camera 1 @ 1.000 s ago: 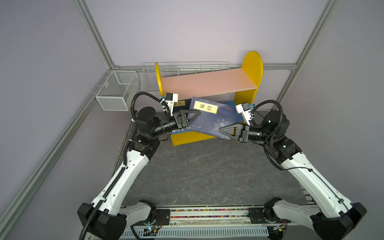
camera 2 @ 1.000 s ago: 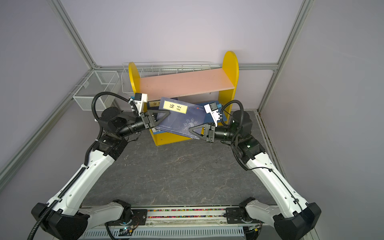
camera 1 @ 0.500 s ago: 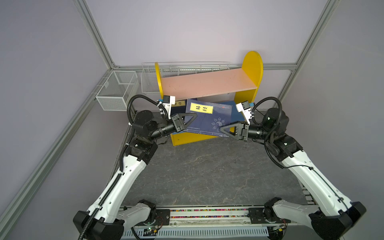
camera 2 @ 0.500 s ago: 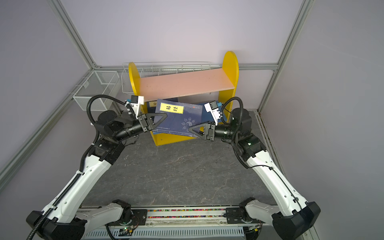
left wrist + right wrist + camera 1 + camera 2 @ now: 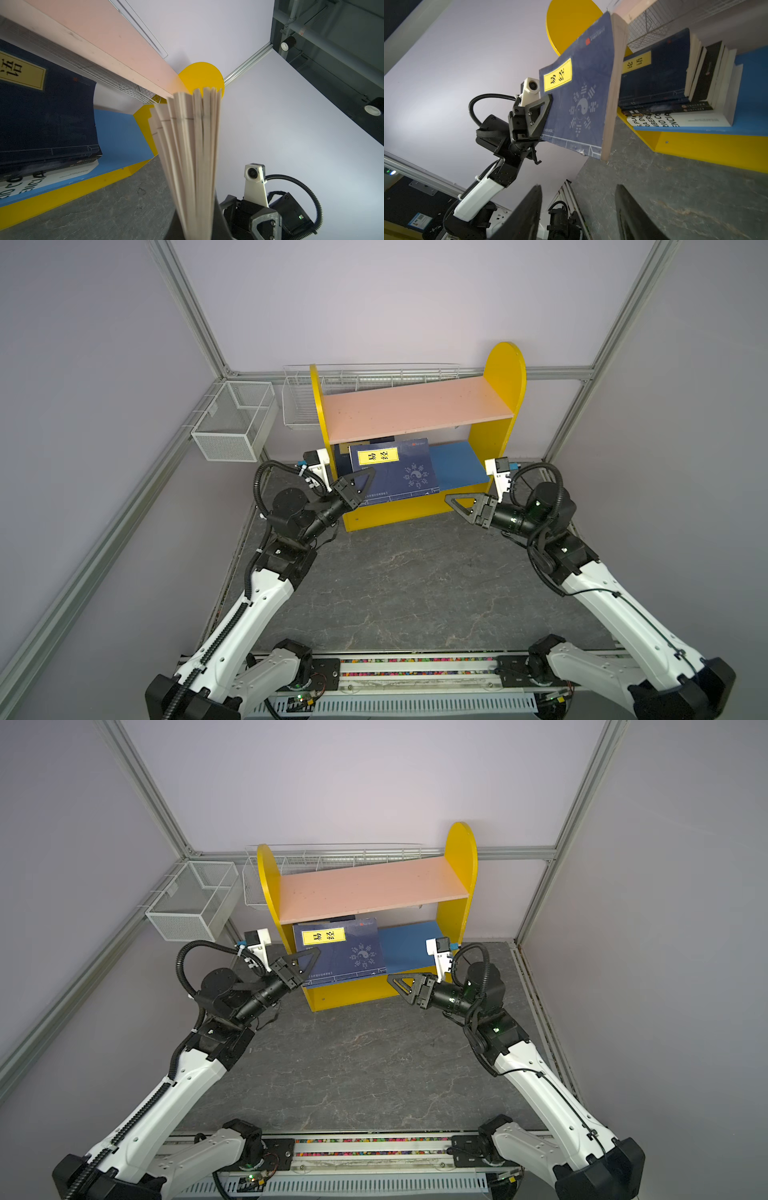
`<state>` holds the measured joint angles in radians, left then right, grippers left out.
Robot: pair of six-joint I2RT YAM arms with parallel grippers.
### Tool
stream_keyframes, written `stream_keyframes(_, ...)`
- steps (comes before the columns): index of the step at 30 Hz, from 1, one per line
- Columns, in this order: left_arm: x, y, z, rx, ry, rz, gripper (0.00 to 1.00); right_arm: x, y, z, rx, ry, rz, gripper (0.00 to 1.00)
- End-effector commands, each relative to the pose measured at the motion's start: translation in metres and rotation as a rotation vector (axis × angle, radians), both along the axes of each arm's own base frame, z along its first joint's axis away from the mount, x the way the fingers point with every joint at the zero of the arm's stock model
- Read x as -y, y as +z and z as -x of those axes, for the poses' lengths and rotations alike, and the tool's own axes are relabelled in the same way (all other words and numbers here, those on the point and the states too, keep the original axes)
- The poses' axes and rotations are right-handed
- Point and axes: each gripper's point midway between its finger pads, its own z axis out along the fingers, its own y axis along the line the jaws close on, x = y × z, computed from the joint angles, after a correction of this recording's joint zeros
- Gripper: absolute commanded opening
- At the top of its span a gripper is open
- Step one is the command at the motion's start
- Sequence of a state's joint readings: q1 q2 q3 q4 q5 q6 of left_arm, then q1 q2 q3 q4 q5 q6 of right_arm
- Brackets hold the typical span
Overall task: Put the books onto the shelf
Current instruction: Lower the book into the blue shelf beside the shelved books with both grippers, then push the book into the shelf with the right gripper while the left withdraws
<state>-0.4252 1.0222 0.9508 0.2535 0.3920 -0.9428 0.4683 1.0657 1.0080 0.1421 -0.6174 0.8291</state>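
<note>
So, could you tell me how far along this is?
Done: a stack of books lies on the shelf's lower board. In hand: the left gripper is shut on a navy book, tilted over that stack; the right gripper is open. Left: lay it down, release; no other loose book shows.

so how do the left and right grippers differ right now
The left gripper is shut on the navy book; the right gripper is open and empty. The left gripper is at the shelf's left end, the right gripper before its right half, clear of the book. Both have black triangular jaws.
</note>
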Motion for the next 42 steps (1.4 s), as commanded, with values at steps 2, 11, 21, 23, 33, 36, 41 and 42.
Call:
stream_keyframes(2,-0.013,0.035,0.008,0.106,0.03,0.124,0.0,-0.008,0.005,-0.012,-0.005,-0.003,-0.046,0.65)
stream_keyframes(11,-0.004,0.032,0.004,0.091,-0.017,0.147,0.0,-0.014,0.009,-0.025,-0.018,-0.022,-0.076,0.68)
stream_keyframes(21,0.004,0.027,-0.001,0.084,-0.058,0.158,0.0,-0.018,0.024,-0.03,0.0,-0.011,-0.159,0.68)
stream_keyframes(23,0.006,0.027,-0.001,0.066,-0.075,0.18,0.0,-0.019,0.022,-0.033,-0.007,-0.01,-0.178,0.68)
stream_keyframes(33,0.006,0.014,0.0,0.045,-0.067,0.163,0.0,-0.029,0.01,-0.051,-0.043,-0.011,-0.213,0.31)
stream_keyframes(36,0.008,0.01,0.0,0.032,-0.069,0.153,0.0,-0.03,0.01,-0.055,-0.047,-0.018,-0.222,0.18)
stream_keyframes(41,0.007,-0.001,-0.005,0.031,-0.035,0.108,0.0,-0.03,0.0,-0.06,-0.078,-0.033,-0.229,0.07)
stream_keyframes(42,0.007,-0.001,-0.006,0.034,-0.03,0.095,0.0,-0.03,-0.004,-0.062,-0.092,-0.038,-0.228,0.07)
